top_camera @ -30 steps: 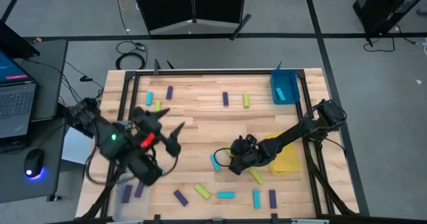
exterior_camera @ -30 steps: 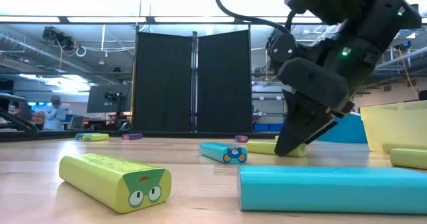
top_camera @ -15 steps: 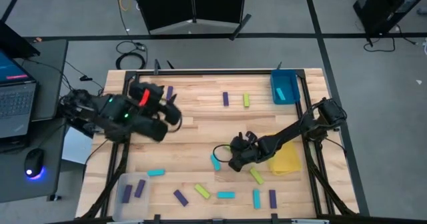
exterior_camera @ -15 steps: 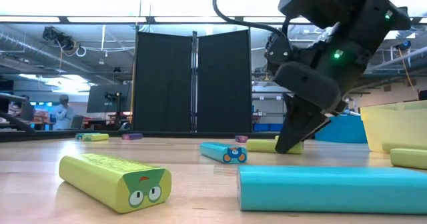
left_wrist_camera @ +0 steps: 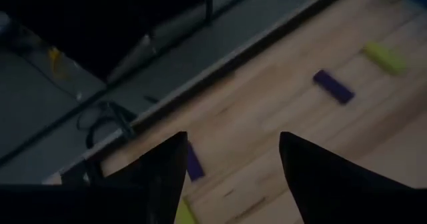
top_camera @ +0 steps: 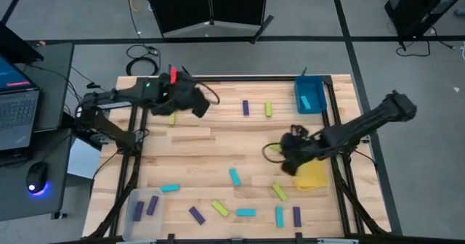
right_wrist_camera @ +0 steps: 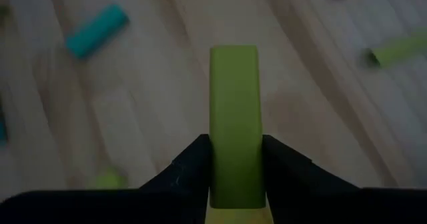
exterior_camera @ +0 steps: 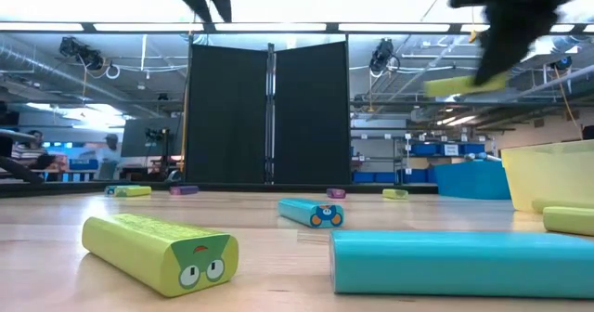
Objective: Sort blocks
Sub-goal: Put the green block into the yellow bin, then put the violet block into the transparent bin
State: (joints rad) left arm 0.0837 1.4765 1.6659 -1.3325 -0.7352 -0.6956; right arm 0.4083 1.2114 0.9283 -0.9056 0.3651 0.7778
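While the right gripper point(right_wrist_camera: 235, 167) hangs above the wooden table point(top_camera: 218, 153) just beside the yellow tray point(top_camera: 314, 175), it has a yellow-green block point(right_wrist_camera: 234, 117) pinched lengthwise between its two dark fingers point(right_wrist_camera: 193, 164), and in the low view that same block shows up lifted well off the boards, tilted a bit. The left gripper point(left_wrist_camera: 230, 157) is up at the far left corner of the table, and its fingers are spread apart with nothing between them; a purple block point(left_wrist_camera: 194, 163) lies on the wood right under the gap, plus another purple one point(left_wrist_camera: 333, 87) and a yellow-green one point(left_wrist_camera: 383, 57) farther out. The other blocks are scattered all over: a cyan one point(top_camera: 235, 176) mid-table, a yellow-green one point(top_camera: 279, 192) near the yellow tray, and a row along the near edge with cyan point(top_camera: 245, 213), yellow-green point(top_camera: 220, 208) and purple point(top_camera: 197, 216) pieces. The clear tray point(top_camera: 129, 200) at the near left corner has two purple blocks in it, with a cyan block point(top_camera: 169, 189) just beside it. The blue tray point(top_camera: 310, 95) sits at the far right corner. From table height, a yellow-green block with a little face point(exterior_camera: 158, 248) and a big cyan block point(exterior_camera: 464, 263) are closest to the camera.
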